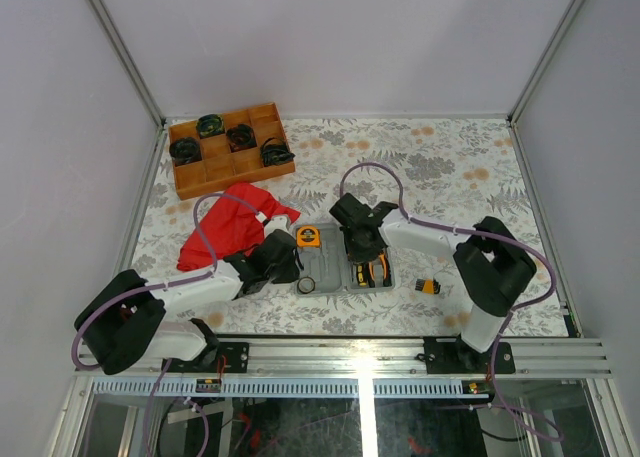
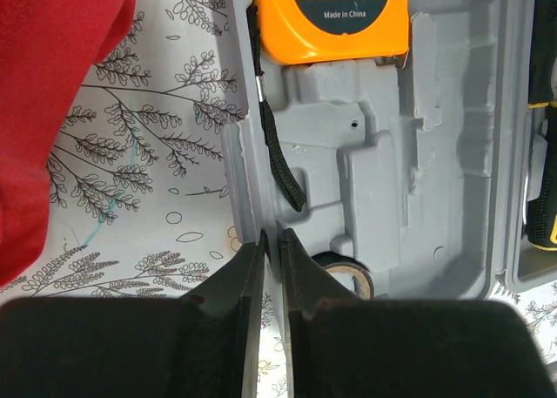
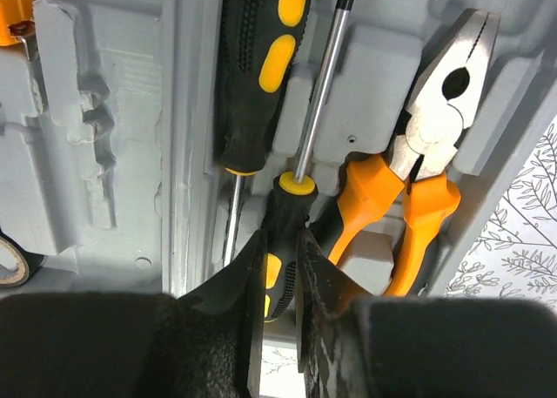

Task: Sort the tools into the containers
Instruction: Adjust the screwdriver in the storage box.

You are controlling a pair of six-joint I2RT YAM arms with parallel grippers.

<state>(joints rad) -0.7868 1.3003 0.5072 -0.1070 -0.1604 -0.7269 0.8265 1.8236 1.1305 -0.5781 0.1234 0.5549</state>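
Flowered cloth covers the table (image 1: 450, 167) under my two arms. At its 11 o'clock corner sits a wooden tray (image 1: 236, 180), with a black coiled bundle (image 1: 186, 149) in each of four compartments. A red cloth (image 1: 228, 232) lies at 6 o'clock from the tray.

My left gripper (image 2: 271, 241) is pinched down to a thin slit on the left rim of the grey case (image 2: 435, 154), at about 8 o'clock on it. The case lies open and flat, toward the table's 6 o'clock edge.

In its left half, a tape measure (image 2: 335, 19) sits at the 12 o'clock end, with its black strap (image 2: 278, 163) trailing toward me. A dark ring (image 1: 307, 284) shows at the 6 o'clock end, partly hidden.

In the right half, the first screwdriver (image 3: 261, 67) lies in its recess, handle away from me. My right gripper (image 3: 280, 237) is clamped on the handle of the second screwdriver (image 3: 287, 208), whose shaft points to 12 o'clock. The pliers (image 3: 426, 154) lie at 3 o'clock from it, nose away from me.

Outside the case, at its 3 o'clock, a stubby black-yellow piece (image 1: 428, 285) rests on the cloth.
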